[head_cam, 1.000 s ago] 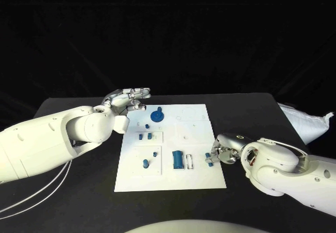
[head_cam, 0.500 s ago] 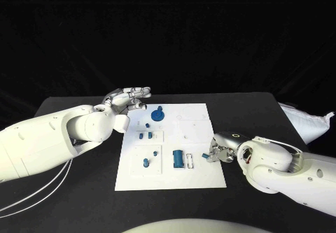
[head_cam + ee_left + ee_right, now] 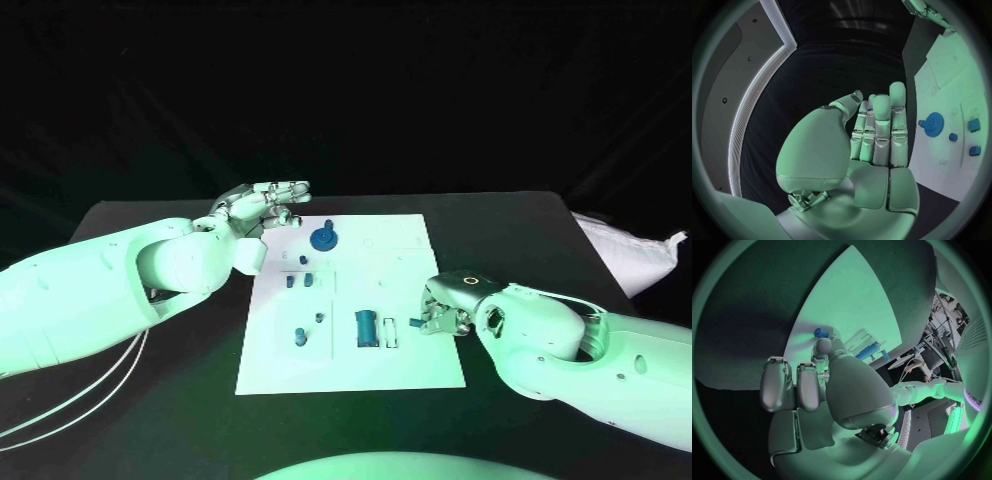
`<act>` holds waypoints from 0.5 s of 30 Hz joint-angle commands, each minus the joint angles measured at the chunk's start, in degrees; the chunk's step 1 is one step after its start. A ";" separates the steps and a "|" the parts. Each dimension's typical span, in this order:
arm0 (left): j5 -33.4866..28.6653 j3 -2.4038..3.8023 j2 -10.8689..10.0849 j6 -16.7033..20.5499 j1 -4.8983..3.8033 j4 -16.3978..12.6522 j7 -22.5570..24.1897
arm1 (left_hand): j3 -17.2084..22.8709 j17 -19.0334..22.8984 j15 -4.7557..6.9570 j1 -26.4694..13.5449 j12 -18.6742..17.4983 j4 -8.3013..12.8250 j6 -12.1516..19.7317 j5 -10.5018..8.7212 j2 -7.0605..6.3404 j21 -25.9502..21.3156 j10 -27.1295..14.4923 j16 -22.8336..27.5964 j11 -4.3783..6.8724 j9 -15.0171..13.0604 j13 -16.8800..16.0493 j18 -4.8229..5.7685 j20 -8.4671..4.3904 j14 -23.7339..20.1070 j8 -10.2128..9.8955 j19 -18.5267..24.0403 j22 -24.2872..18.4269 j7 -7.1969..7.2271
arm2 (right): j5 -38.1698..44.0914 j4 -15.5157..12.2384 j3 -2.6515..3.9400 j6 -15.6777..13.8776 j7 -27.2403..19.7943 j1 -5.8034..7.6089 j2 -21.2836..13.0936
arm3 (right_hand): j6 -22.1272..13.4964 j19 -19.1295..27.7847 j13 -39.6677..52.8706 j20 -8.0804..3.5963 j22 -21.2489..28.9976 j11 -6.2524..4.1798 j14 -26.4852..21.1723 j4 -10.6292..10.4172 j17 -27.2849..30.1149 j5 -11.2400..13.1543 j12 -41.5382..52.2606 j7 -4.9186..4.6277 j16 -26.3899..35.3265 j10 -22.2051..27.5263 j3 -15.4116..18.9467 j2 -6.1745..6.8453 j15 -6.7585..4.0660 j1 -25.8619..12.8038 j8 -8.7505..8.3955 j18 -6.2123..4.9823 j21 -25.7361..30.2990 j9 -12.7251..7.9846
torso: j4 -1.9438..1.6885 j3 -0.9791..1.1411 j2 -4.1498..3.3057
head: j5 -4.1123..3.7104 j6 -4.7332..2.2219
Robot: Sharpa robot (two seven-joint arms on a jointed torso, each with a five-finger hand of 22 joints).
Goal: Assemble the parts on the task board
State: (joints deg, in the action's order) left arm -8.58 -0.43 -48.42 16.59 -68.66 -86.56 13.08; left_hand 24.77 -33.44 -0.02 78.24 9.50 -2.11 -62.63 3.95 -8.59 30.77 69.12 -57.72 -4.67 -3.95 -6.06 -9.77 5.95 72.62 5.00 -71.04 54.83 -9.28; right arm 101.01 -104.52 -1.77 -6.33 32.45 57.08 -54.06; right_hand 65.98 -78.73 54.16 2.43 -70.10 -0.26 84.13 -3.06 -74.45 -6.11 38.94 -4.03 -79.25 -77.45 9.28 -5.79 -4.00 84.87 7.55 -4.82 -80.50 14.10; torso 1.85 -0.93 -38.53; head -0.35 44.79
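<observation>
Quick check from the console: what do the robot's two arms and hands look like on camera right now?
Both arms are smooth, bulky white shells. The left hand and the right hand are silver metal with segmented fingers and rounded palm covers. Thin pale cables trail beneath the left arm. The right arm carries a small lit ring near its wrist.

Surface (image 3: pixel 159 400): black, matte. White board (image 3: pixel 411 365) lies flat at its middle, long side running away from the robot. White bag (image 3: pixel 630 255) lies at the far right edge. White cables (image 3: pixel 80 400) trail across the near left corner.
</observation>
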 commanded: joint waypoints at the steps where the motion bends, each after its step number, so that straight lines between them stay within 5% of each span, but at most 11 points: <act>1: 0.30 0.04 0.13 -1.02 -0.01 -0.09 0.16 | -0.36 0.06 -0.09 0.13 0.35 0.06 0.29 0.07 0.48 -0.20 -0.44 0.14 -0.11 0.01 -0.07 -0.69 -0.01 -0.35 0.35 -0.02 -0.05 0.16 | 0.08 0.55 -0.88 3.84 0.98 -1.03 0.05 | 0.60 -0.45 0.52 -0.47 -0.63 -0.67 3.15 -0.08 -0.55 -3.25 0.64 0.25 -0.48 -0.65 -1.18 -0.23 -0.48 -0.49 -0.01 0.66 -0.62 0.05 | -0.02 0.04 0.00 | -0.04 -0.05; 6: 0.36 0.03 0.16 -0.94 0.00 -0.05 0.15 | -0.37 0.08 -0.08 0.15 0.36 0.07 0.29 0.08 0.50 -0.21 -0.45 0.15 -0.10 0.01 -0.07 -0.69 -0.01 -0.36 0.36 -0.03 -0.07 0.16 | -4.77 -0.38 -0.88 -0.82 1.15 -1.04 -0.32 | 0.95 -1.28 1.64 -0.76 -1.95 -0.99 3.47 -2.31 -1.92 -12.85 2.18 0.69 -1.47 -1.96 -3.40 -0.71 -0.77 -3.69 -0.41 0.92 -1.34 0.08 | -0.06 0.08 -0.05 | 0.03 -0.06; 9: 0.37 0.03 0.20 -0.94 0.01 -0.03 0.15 | -0.37 0.13 -0.08 0.18 0.39 0.09 0.30 0.09 0.55 -0.25 -0.48 0.16 -0.10 0.01 -0.08 -0.69 -0.01 -0.37 0.37 -0.05 -0.10 0.16 | -8.69 -1.01 -0.86 -3.53 1.19 -1.01 -0.71 | 1.10 -1.54 2.13 -0.84 -2.39 -1.05 3.56 -3.35 -2.38 -16.11 2.71 0.76 -1.81 -2.29 -4.97 -0.13 -0.83 -4.97 -0.61 1.01 -1.59 0.10 | -0.09 0.09 -0.07 | 0.06 -0.06; 15: 0.38 0.03 0.25 -0.91 0.02 0.00 0.15 | -0.37 0.13 -0.08 0.18 0.39 0.09 0.30 0.09 0.55 -0.25 -0.48 0.16 -0.10 0.01 -0.08 -0.69 -0.01 -0.37 0.37 -0.05 -0.10 0.16 | -17.18 -2.24 -0.75 -8.01 1.21 -0.62 -1.58 | 1.40 -1.66 2.78 -0.87 -2.69 -1.02 3.58 -5.63 -2.68 -18.32 3.19 0.80 -2.04 -2.65 -8.46 1.45 -0.88 -7.46 -0.93 1.06 -1.76 0.23 | 0.01 0.07 -0.08 | 0.16 0.05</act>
State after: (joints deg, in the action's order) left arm -8.50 -0.44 -48.30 16.58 -68.63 -86.51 13.02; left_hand 24.77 -33.36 -0.02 78.24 9.50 -2.11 -62.63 3.95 -8.60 30.77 69.12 -57.72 -4.67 -3.95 -6.05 -9.77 5.95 72.62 5.00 -71.04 54.78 -9.28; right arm 91.62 -106.60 -2.32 -12.02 32.88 56.67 -55.57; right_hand 66.61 -79.95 56.87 1.63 -72.75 -1.37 84.12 -8.64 -74.94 -24.21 41.93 -3.49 -80.93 -79.83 1.29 -4.32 -4.45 77.91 6.60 -4.83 -82.12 13.93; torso 1.80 -0.86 -38.58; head -0.25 44.77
